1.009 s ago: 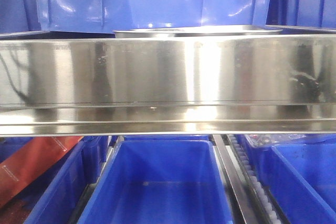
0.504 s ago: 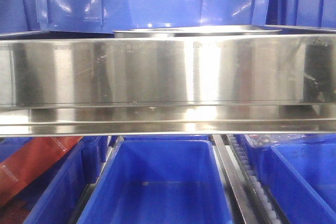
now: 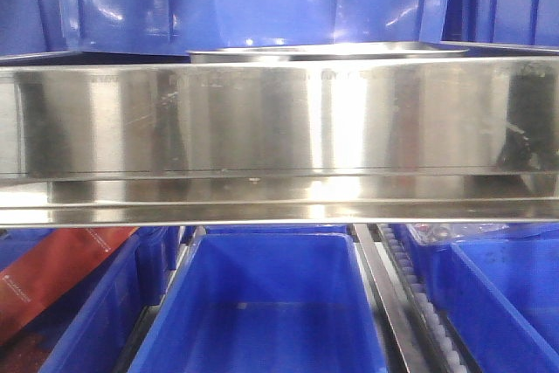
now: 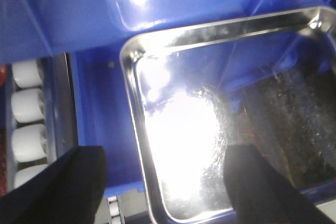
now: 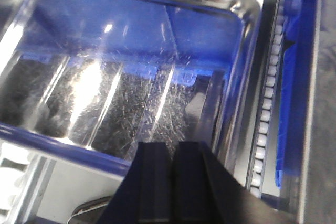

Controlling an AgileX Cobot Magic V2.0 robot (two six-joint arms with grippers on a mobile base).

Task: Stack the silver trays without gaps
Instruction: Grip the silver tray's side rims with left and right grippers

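Our left claw hung wide open and empty, the silver tray lying beneath and between its fingers. Our right claw was pressed closed on nothing, a silver tray just ahead. We judged the rim needed a square, level grip.

My left gripper is spread wide. Its two dark fingers straddle a side rim of the silver tray, one outside the rim and the other over the tray's floor. My right gripper has its fingers pressed together with nothing between them, poised over the tray's near edge by a corner.
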